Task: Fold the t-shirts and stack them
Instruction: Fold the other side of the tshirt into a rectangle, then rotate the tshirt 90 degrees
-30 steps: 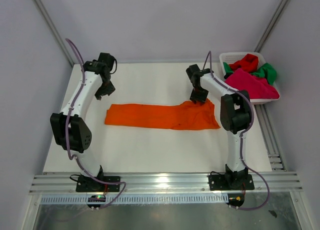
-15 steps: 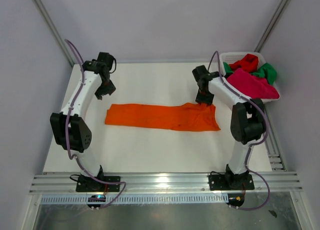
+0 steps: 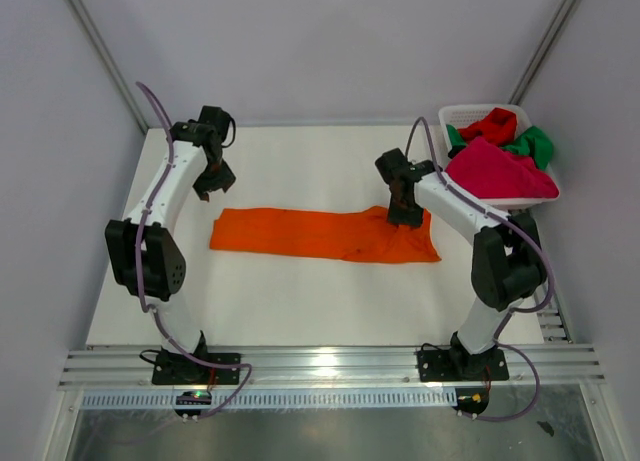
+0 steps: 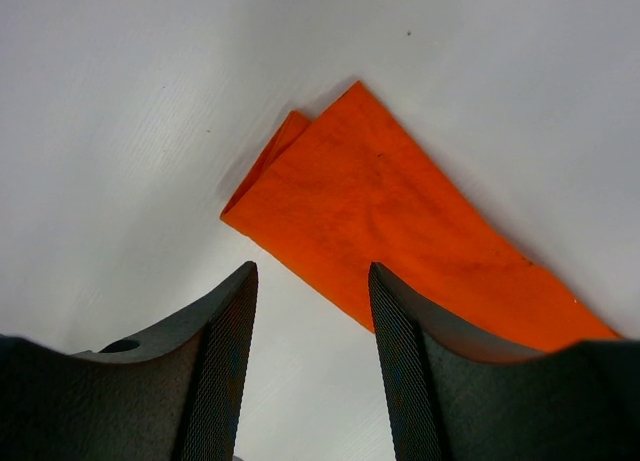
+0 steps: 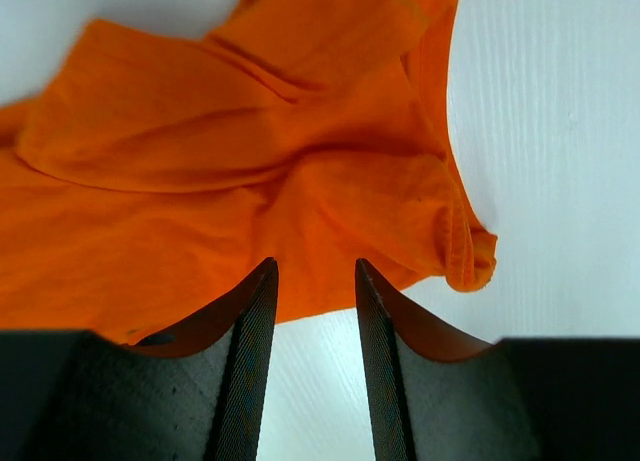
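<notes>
While the orange t-shirt is lying as a half-folded strip in the middle of the table, the left gripper and right gripper are hovering half open and empty near its ends, and the pink t-shirt, red t-shirt and green t-shirt are waiting unfolded in the white basket at the far right corner.

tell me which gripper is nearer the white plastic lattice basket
Right. The right gripper hovers over the bright orange cloth t-shirt's end nearest the white plastic lattice basket; the left gripper is past the shirt's opposite end, across the table.
</notes>
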Robot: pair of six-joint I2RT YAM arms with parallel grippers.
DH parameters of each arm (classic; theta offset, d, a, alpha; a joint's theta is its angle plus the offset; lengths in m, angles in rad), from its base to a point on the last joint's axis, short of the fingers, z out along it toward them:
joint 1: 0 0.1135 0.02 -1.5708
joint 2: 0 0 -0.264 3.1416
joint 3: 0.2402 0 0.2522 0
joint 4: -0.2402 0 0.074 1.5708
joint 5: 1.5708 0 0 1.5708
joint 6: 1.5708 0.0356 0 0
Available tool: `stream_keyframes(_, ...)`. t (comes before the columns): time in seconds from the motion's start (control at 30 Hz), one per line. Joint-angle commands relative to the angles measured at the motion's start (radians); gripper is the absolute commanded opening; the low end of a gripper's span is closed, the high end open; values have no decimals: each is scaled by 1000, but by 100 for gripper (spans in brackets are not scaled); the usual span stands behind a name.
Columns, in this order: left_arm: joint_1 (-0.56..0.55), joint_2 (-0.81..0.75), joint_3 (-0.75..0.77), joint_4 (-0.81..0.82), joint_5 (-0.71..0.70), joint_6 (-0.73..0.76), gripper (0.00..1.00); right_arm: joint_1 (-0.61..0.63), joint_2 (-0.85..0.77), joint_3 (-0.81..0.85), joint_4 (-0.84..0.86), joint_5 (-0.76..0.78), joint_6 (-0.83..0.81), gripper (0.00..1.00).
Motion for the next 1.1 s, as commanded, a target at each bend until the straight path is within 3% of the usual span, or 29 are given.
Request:
stream_keyframes(0.0,5,-12,17,20,2,-4,51,8,-31,-85,22,-10,61,41)
stream_keyframes(0.77,5,-20,54,-7,-24,6,51,7,201,-160,264,-126,50,41)
stream_keyframes(0.93,5,-14,77,-23,-26,6,51,-3,274,-77,244,-132,31,41)
stream_keyframes(1.07,5,-20,94,-33,-35,9,51,-22,342,80,207,-123,4,41)
